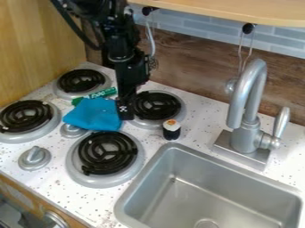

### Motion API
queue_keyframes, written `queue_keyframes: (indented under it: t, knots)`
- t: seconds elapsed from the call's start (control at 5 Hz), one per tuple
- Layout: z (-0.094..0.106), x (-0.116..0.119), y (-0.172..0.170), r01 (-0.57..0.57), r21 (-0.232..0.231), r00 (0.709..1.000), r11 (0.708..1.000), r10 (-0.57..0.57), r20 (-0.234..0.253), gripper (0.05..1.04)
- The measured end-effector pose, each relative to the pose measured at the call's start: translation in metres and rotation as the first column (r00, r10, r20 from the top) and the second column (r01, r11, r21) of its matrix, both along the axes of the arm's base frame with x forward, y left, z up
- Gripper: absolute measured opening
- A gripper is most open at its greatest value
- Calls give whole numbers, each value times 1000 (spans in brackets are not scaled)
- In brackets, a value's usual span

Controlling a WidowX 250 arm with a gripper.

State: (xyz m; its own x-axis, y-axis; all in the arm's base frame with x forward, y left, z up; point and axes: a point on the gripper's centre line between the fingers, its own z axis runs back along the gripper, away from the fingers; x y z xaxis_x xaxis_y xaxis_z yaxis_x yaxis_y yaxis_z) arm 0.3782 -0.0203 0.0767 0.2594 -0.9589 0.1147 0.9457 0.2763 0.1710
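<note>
Hanging down from the top edge of your camera view, the black arm (122, 49) brings its gripper (124, 115) low over the stove end of the white speckled desk (199, 120). You see a blue cloth (94, 114) immediately left of the jaws, its right edge right up against them; whether they grip it or just sit beside it, you cannot tell, nor can you tell whether the jaws are apart or together. Beyond the cloth, up and left of the jaws, lies a green marker (102, 94). Just right of the jaws is one black coil burner (156, 105); another (107, 152) is below and slightly left of them, and two more, (81, 81) and (25, 116), are farther left. Two grey knobs, (72, 130) and (34, 157), are down and left. To the right and a little below the jaws, you have a toy sushi roll (171, 129) standing upright. Farther right are the metal sink (161, 178) and its faucet (245, 138).
</note>
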Motion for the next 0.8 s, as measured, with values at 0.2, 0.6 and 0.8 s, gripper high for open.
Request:
queue_keyframes:
  t: [0.2,0.6,0.8]
  knots:
    - [2,-10,-20,71,4,997,997,-71,0,1001]
    - [2,-23,-53,207,11,978,978,-207,18,1001]
    - [1,-19,-60,260,-4,964,966,-259,60,1001]
